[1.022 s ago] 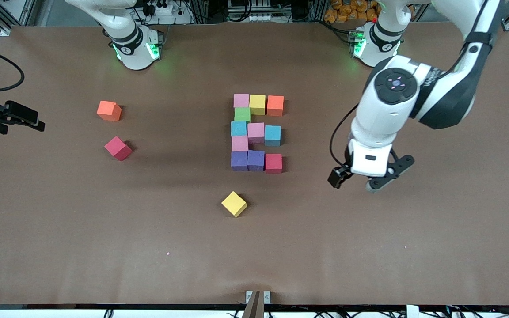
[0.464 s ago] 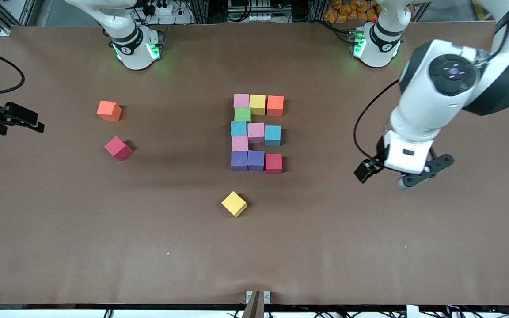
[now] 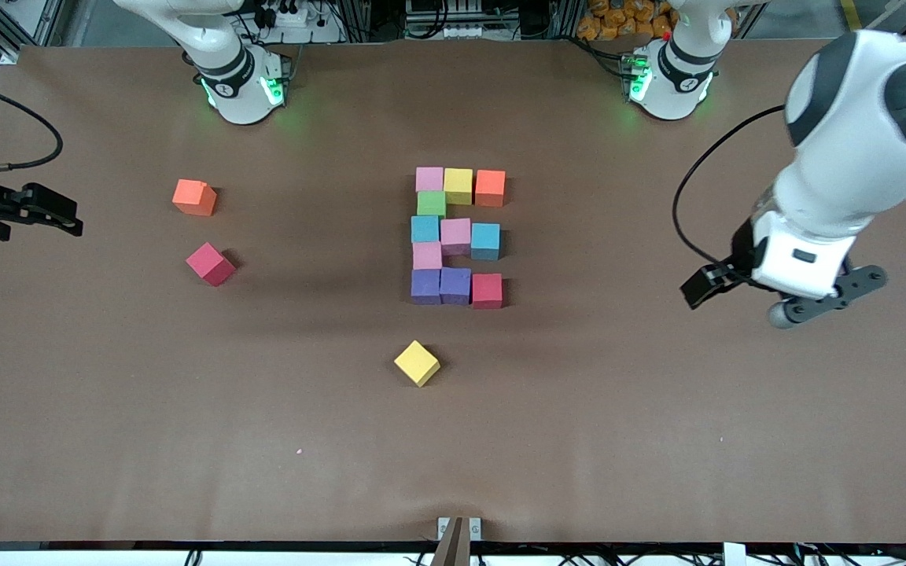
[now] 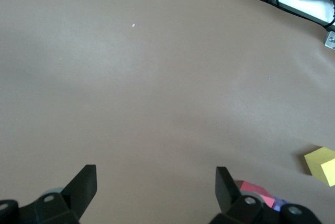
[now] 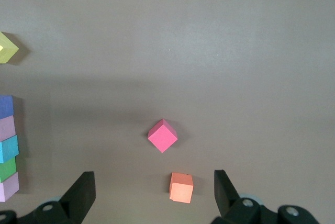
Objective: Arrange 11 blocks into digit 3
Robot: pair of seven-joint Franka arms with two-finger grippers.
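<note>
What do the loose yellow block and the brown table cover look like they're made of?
The yellow block looks like matte foam, though painted wood is possible: flat even colour, no glare, slightly soft edges. The table cover looks like brown paper or thin matte sheet, probably paper: dull, with faint ripples and creases near the front camera's edge.

In the left wrist view, the red block (image 4: 255, 193) sits partly hidden by one of the left gripper's fingers (image 4: 226, 186), and the picture's edge crops the yellow block (image 4: 322, 165).
</note>
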